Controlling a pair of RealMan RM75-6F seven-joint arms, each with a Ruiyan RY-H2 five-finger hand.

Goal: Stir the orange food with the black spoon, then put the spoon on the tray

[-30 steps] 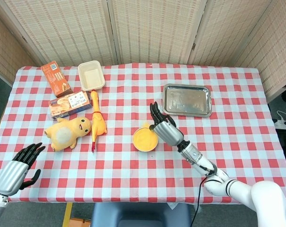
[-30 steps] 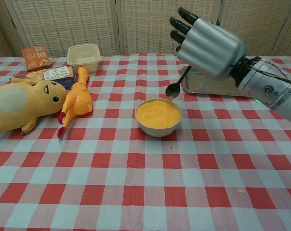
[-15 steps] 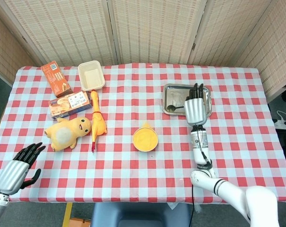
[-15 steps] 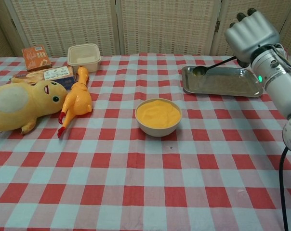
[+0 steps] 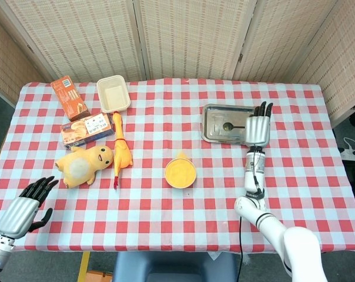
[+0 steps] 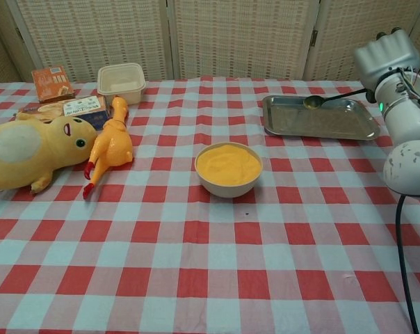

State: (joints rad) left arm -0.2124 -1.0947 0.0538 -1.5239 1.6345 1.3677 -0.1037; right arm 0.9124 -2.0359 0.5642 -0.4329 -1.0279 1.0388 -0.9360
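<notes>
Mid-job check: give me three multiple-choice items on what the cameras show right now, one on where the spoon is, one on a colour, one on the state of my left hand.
1. Where is the black spoon's bowl?
A. Inside the bowl of orange food
B. Over the metal tray
C. Flat on the cloth beside the rubber chicken

2. What colour is the tablecloth?
A. Red and white check
B. Plain blue
C. Green stripes

3. What state is the left hand in?
A. Gripping the cream container
B. Pressing on the plush duck
C. Holding nothing, fingers apart

Answers:
1 B: the black spoon, held by the right hand, has its bowl end over the metal tray, away from the bowl of orange food.
2 A: the tablecloth shows red and white squares.
3 C: the left hand sits at the table's near edge with nothing in it.
</notes>
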